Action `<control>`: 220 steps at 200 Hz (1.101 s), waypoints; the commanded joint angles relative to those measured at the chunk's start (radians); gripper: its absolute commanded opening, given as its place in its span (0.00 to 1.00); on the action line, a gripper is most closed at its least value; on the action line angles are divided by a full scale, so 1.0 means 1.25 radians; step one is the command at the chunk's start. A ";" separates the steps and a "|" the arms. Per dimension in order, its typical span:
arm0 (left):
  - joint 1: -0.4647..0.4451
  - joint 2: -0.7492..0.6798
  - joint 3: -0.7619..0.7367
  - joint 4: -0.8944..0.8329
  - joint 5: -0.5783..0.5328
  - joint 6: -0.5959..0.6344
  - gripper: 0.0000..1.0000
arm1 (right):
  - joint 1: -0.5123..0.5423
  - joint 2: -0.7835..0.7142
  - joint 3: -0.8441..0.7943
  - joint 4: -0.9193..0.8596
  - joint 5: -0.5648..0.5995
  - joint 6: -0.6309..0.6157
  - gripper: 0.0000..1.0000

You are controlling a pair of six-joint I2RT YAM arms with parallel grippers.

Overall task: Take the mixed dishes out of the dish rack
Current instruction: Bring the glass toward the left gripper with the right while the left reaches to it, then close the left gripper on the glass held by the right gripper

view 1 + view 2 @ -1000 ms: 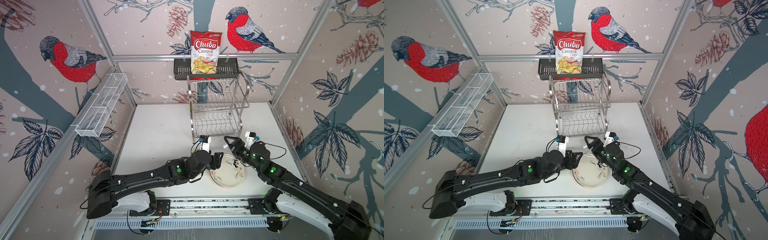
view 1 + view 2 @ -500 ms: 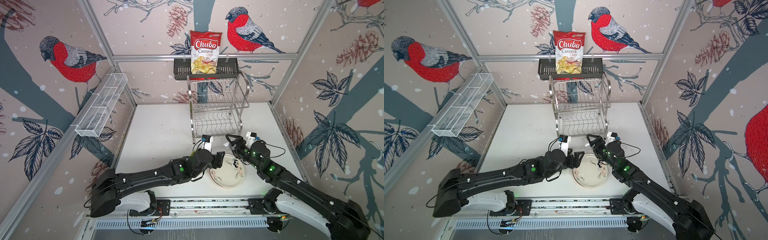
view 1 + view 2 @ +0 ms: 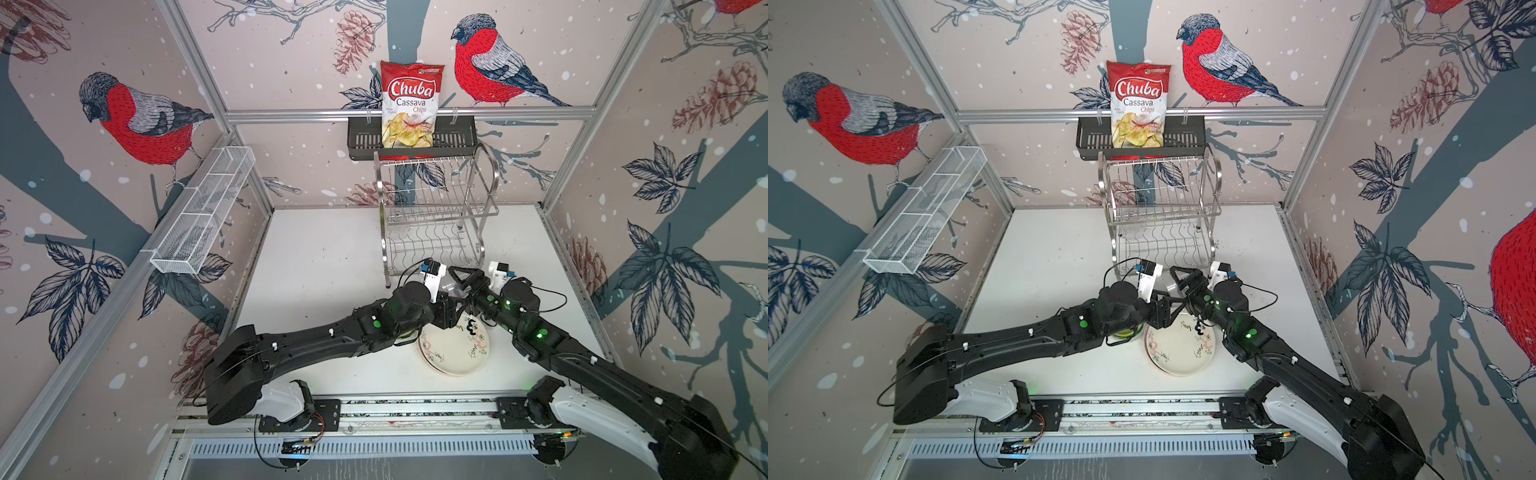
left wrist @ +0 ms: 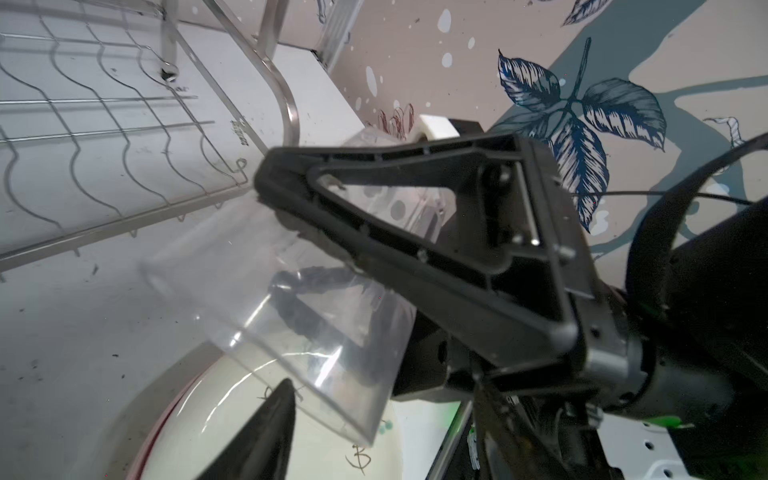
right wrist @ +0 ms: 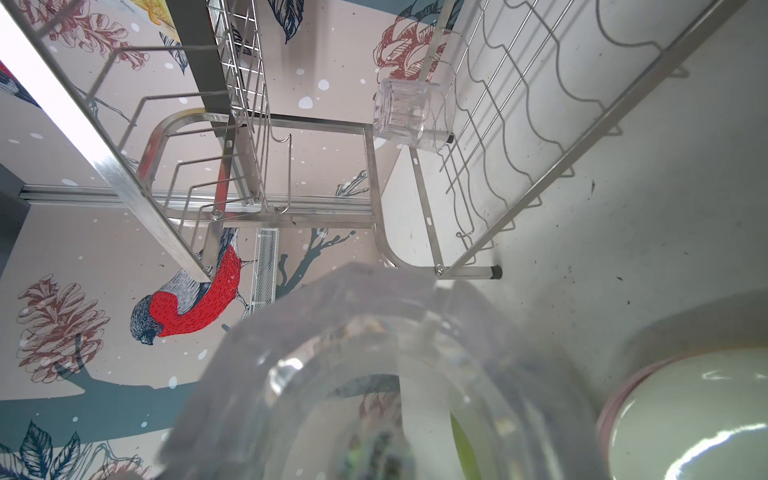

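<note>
Right end effector (image 4: 276,239) grips a clear tumbler (image 4: 291,299) just in front of the dish rack (image 3: 436,208), over the doodle plate (image 3: 455,353). Left end effector (image 3: 1165,305) crowds it; its jaws are partly open.

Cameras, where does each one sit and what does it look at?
Top views: high in front, looking down on the table, dish rack and both arms.
Left wrist: on the left arm, facing the right gripper holding a clear tumbler; both fingertips of the left gripper show.
Right wrist: on the right arm, looking past that tumbler at the rack; its own fingers are unclear.
Shared: both wrist views show tumbler, rack and cream plate.
</note>
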 commanded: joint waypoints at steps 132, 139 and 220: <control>0.025 0.052 0.099 0.009 -0.040 0.023 0.10 | 0.013 -0.074 -0.025 0.068 -0.030 0.039 0.00; 0.025 0.055 0.105 0.006 -0.040 0.026 0.06 | 0.012 -0.072 -0.025 0.066 -0.028 0.038 0.00; 0.025 0.053 0.112 -0.020 -0.021 0.038 0.00 | 0.013 -0.124 -0.051 0.019 0.020 0.076 0.38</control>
